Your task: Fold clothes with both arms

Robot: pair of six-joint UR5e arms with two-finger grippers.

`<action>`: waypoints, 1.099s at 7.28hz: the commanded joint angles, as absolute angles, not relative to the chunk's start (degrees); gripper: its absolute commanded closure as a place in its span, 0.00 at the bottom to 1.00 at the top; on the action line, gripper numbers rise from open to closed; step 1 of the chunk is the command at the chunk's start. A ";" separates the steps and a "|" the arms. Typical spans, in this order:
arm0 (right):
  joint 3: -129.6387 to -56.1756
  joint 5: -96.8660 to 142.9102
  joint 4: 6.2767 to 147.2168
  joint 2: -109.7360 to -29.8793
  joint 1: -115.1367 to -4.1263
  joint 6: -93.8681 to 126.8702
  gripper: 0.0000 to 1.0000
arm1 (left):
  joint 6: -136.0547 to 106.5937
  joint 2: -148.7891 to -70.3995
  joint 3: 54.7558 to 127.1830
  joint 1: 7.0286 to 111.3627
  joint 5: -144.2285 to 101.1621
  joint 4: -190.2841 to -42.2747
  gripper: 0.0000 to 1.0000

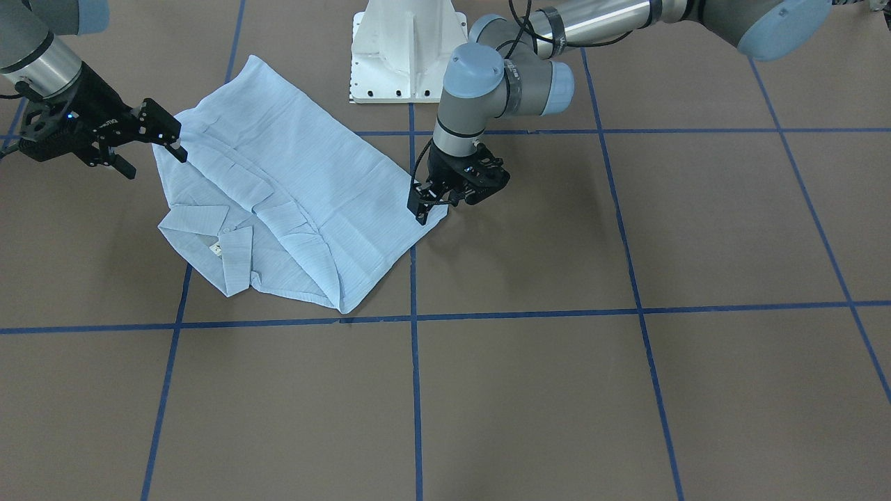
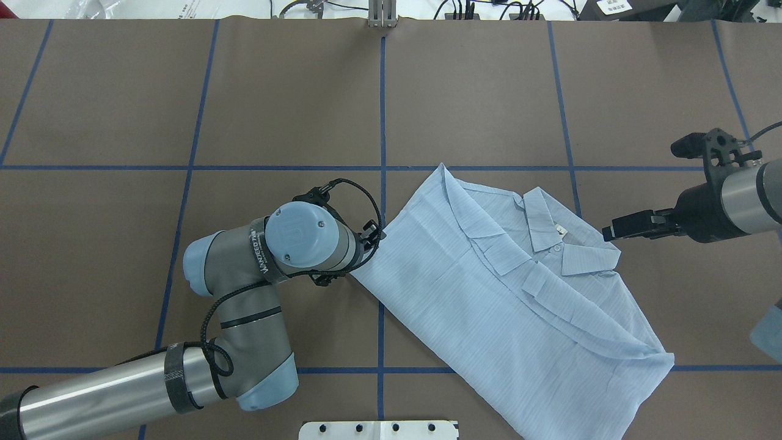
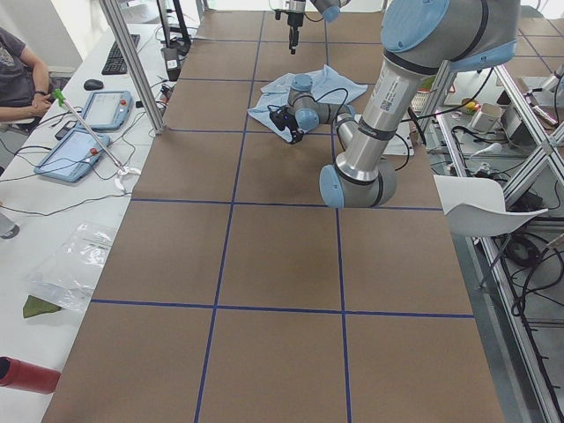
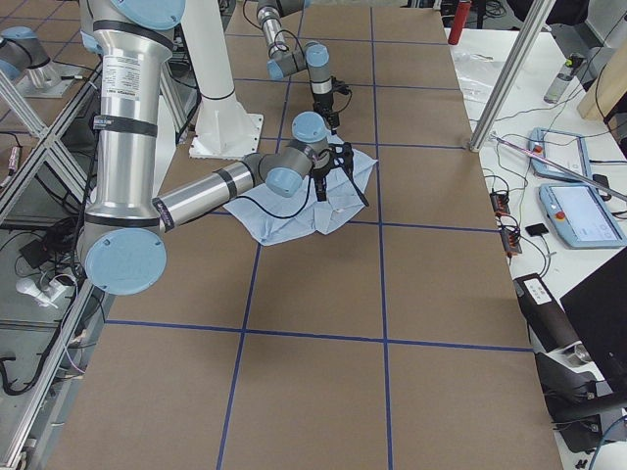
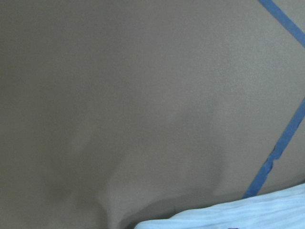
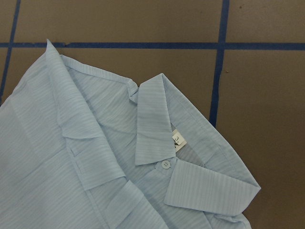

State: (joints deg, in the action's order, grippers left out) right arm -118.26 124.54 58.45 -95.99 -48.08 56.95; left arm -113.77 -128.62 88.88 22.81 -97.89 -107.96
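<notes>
Thin pale-blue cloth, the shirt (image 1: 306, 174) looks light, limp and apt to slide, so I judge it best pinched at corners or hems. It lies partly folded on the tabletop (image 1: 626, 390), long axis slanting across the blue tape lines (image 1: 415, 390), collar (image 1: 237, 259) at the end nearer the right claw (image 1: 156, 163). That claw hovers spread wide beside the shirt's edge; the left claw (image 1: 424, 207) sits at the opposite corner, and I cannot tell whether it grips.
</notes>
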 commanded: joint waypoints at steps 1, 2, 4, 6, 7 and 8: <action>-118.21 124.54 58.45 -96.24 -48.08 56.95 0.00 | -113.73 -128.58 89.03 22.76 -98.09 -108.10 0.28; -118.21 124.54 58.45 -96.24 -48.16 56.95 0.00 | -113.73 -128.58 89.03 22.68 -98.09 -108.19 0.42; -118.30 124.54 58.45 -96.24 -48.16 56.95 0.00 | -113.73 -128.67 89.47 22.68 -98.17 -108.11 0.82; -118.30 124.54 58.45 -96.15 -48.16 56.95 0.00 | -114.61 -128.32 91.84 22.24 -98.09 -107.76 1.00; -117.95 124.45 58.45 -96.33 -48.16 56.95 0.00 | -114.61 -127.71 91.93 22.15 -98.09 -108.01 1.00; -118.21 124.45 58.45 -96.24 -48.25 56.95 0.00 | -114.61 -127.27 92.63 22.15 -98.09 -108.02 1.00</action>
State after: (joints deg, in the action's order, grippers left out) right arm -118.12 124.48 58.45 -96.25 -48.20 56.95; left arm -114.55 -127.82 91.90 22.21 -98.08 -107.97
